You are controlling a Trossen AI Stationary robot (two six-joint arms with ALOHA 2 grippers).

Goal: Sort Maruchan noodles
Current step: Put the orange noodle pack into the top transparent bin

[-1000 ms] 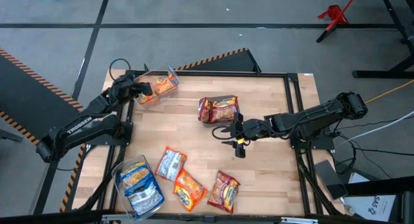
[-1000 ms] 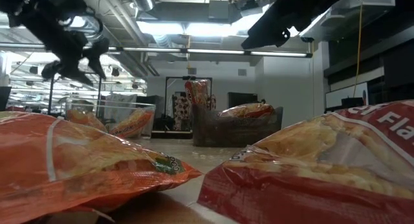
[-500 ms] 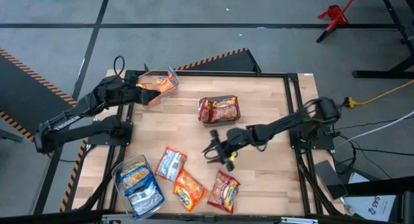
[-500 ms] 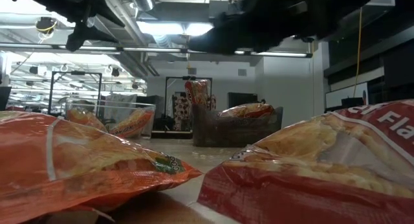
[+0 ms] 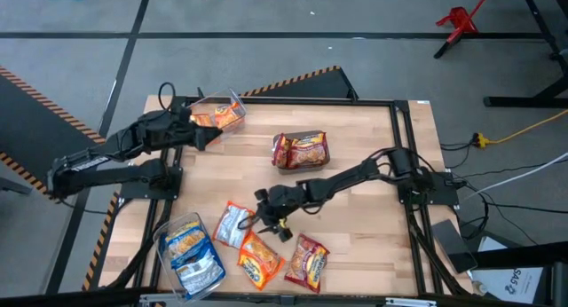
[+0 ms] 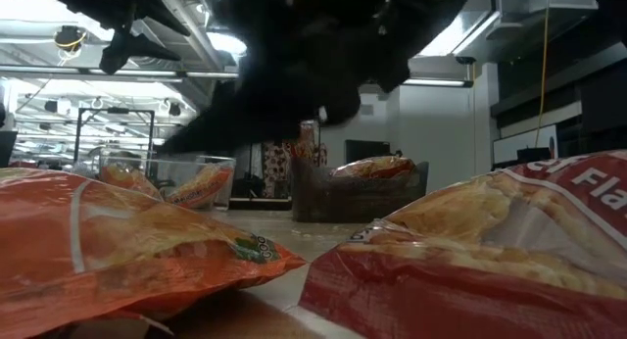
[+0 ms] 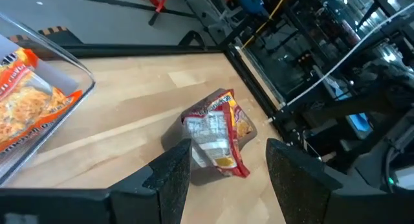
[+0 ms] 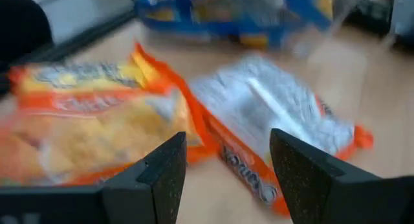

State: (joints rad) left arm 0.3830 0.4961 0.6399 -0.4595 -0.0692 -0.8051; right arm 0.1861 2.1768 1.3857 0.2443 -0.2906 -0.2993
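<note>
My right gripper is extended low over the near part of the table, its fingers standing apart with nothing between them. Directly ahead of these jaws lie two orange packets: one face up and one turned over to its pale back, touching each other along one edge. Beyond them in the same line sits a clear bin holding blue-and-white packets. In the overhead view the overturned packet lies just beside my right jaws, the face-up orange packet just below them, and a red packet near, loose on the wood. My left gripper is held above the far corner of the table, fingers parted and empty. Just beside it stands a second clear bin containing orange packets. Well ahead of the left jaws, a third bin at the table's middle carries red packets, standing partly on edge. From table height, an orange packet and a red packet fill the foreground; the right arm shows as a dark mass above them.
</note>
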